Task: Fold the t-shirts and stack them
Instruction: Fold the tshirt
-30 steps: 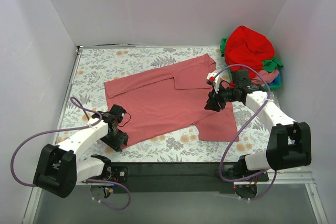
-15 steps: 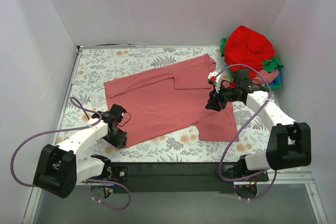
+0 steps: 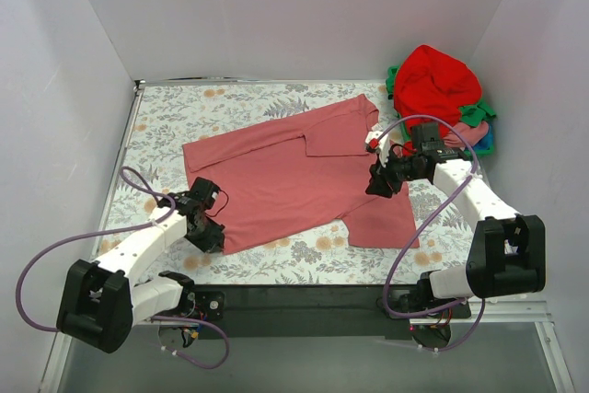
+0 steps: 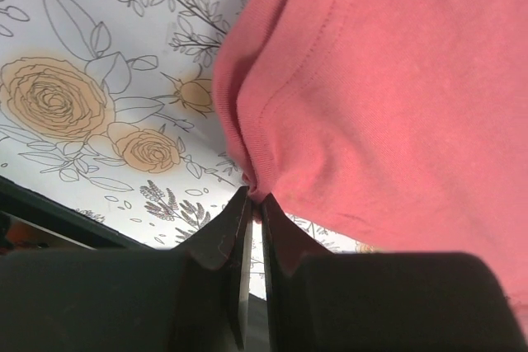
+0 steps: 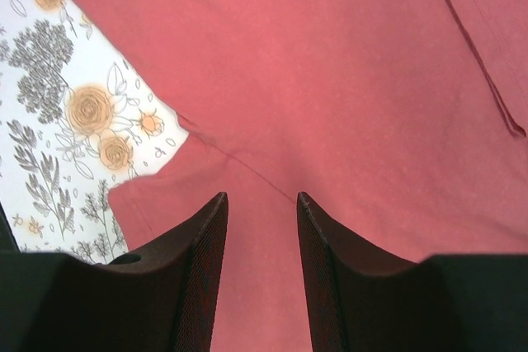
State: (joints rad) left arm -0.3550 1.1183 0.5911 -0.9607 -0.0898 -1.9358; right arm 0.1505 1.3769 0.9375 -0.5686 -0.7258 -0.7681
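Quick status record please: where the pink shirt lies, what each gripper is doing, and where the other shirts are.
shirt in work: rose-pink t-shirt, spread out on the floral table, not yet folded up
left gripper: shut on the shirt's near-left hem corner
right gripper: open, over the shirt by its right sleeve seam, gripping nothing
other shirts: heaped at the far right corner, red shirt on top
stack: none started

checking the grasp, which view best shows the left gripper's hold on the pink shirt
Left wrist view: the left gripper is pinched shut on the pink shirt's bunched hem. Top external shows it only small, at the shirt's near left corner. Right wrist view misses it.
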